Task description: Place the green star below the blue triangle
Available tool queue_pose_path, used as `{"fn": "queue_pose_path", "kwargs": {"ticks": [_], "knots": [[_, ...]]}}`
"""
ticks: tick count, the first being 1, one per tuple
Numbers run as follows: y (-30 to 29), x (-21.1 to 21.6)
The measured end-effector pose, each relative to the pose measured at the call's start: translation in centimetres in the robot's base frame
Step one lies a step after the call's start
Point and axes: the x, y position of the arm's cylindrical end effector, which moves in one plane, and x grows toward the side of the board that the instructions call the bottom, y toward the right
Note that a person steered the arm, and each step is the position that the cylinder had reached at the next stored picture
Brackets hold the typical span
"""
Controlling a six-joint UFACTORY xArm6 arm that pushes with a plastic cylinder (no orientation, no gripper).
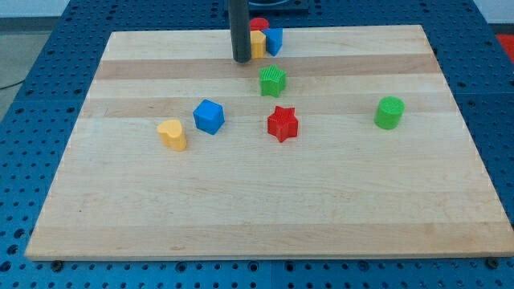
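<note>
While you're looking at this one, start with the big stuff: the wooden board [265,209] fills nearly the whole view, sitting on a blue pegboard table [32,120]. My tip [241,60] is up near the view's top, right beside the little cluster there, where a blue triangle [275,40], a yellow block [259,44] and a red block [259,25] are bunched together. No claw on this rig, just a plain rod, so there's nothing to spread or pinch.

The green star [273,81] sits just below that cluster, close under the blue triangle with a small gap showing. Elsewhere you've got a green cylinder [389,112] off at the view's right, a red star [283,124] mid-board, a blue cube [209,116] and a yellow heart [172,135] to the left.

My read: the placing looks nearly or fully done. If anything, you'd nudge the star slightly rightward, coming at it from its left without bumping the cluster.
</note>
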Motion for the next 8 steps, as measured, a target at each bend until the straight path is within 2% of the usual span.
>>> {"fn": "queue_pose_path", "kwargs": {"ticks": [2, 3, 5, 6, 8], "knots": [[-0.1, 9.4], [3.2, 10.4], [8.0, 7.4], [7.8, 7.3], [2.8, 8.5]]}}
